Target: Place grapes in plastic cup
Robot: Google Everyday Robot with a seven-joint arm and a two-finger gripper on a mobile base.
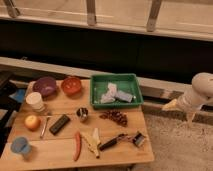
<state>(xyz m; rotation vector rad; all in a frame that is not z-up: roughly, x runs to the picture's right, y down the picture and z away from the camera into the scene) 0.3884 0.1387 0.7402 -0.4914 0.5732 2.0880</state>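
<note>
Your gripper [182, 108] is hovering off the right side of the wooden table [50, 156], over the floor and carrying nothing you can see; it is open. The grapes [114, 117] are lying near the table's middle, just in front of the green tray [116, 76] and right of the small metal cup [82, 114]. The light-blue plastic cup [20, 146] is standing upright at the near left corner, well apart from the grapes. Between them a red chili pepper [77, 146] and a banana [92, 142] are lying side by side. A white cup [35, 100], a purple bowl [45, 86] and an orange bowl [71, 85] are sitting along the far left.
</note>
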